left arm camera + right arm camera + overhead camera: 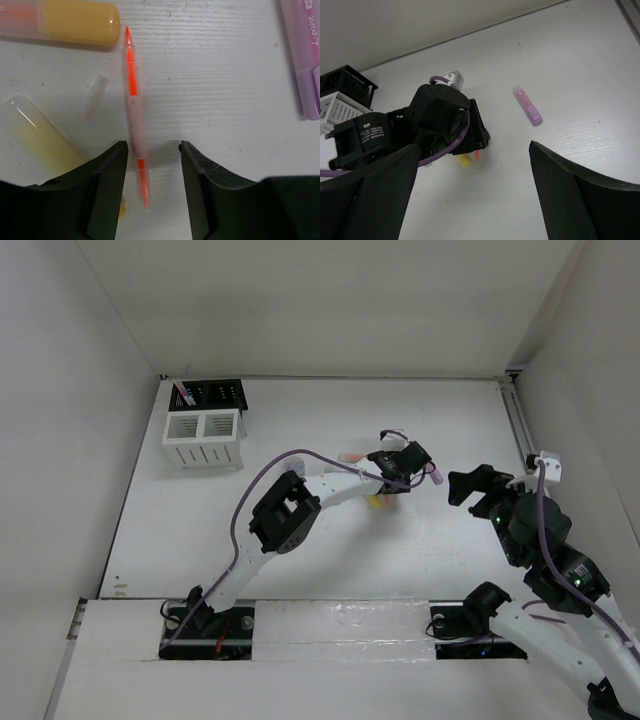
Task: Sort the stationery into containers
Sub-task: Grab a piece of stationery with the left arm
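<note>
I look down on a white table (330, 410) with plain white walls on three sides. Far back on the left stands the white slatted box (203, 438). The black mesh holder (218, 393) sits right behind it. Something red and pink pokes out of the black holder, but it is too small for me to name.

From the top, the left arm hides most of the things in the middle of the table. In the left wrist view, the orange marker (75, 22) runs off the left edge. The pale yellow marker (40, 135) slips under one finger, and the pink marker (305, 55) is cut off at the right. The thin orange pen (133, 95) looks blurry. A little clear cap (96, 96) lies beside it.

The left arm reaches far out, bent at the elbow. The left gripper (153, 145) points down at the table. Its fingers stand apart, one on each side of the orange pen, and they are not squeezing it. The right arm is folded up on the right. The right gripper (472, 200) is spread wide, holds nothing, and faces the left one.
</note>
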Robot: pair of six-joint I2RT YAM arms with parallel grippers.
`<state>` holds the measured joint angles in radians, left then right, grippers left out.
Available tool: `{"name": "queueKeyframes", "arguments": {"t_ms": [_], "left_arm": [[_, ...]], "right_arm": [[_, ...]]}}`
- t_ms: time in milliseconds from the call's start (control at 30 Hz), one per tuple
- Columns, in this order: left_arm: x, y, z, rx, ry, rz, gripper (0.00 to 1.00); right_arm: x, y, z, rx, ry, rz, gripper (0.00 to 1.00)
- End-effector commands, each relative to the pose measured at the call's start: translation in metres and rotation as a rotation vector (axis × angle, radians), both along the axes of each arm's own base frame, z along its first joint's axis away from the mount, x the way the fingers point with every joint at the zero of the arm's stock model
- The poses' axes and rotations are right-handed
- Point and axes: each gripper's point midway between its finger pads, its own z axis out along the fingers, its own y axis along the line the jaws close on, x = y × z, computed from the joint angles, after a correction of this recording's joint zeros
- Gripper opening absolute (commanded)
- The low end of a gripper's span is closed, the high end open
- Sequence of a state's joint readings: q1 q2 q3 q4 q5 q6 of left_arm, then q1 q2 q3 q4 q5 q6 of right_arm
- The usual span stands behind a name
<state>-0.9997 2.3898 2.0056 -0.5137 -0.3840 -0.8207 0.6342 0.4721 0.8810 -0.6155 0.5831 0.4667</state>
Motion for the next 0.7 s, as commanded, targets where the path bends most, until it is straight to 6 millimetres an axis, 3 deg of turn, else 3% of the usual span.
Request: {"name": "queueKeyframes", "arguments": {"t_ms": [0, 67, 467, 533, 667], "left_arm": [[-0.003, 0.007, -0.012, 0.036, 0.024, 0.018, 0.40], [-0.005, 0.010, -0.022, 0.059, 0.039, 0.018, 0.39], [-0.006, 0.015, -0.039, 0.132, 0.066, 0.006, 0.36], [-0.008, 0.019, -0.050, 0.163, 0.086, 0.006, 0.31], [-0.008, 0.021, -0.053, 0.183, 0.089, 0.009, 0.27]], "right_arm": [[0.001, -0.001, 0.016, 0.034, -0.066, 0.002, 0.95], [-0.001, -0.002, 0.018, 0.039, -0.074, 0.002, 0.95], [-0.004, -0.004, 0.018, 0.052, -0.091, 0.001, 0.95], [-0.005, -0.005, 0.020, 0.057, -0.099, 0.001, 0.95], [-0.009, -0.005, 0.025, 0.084, -0.121, 0.009, 0.94]]}}
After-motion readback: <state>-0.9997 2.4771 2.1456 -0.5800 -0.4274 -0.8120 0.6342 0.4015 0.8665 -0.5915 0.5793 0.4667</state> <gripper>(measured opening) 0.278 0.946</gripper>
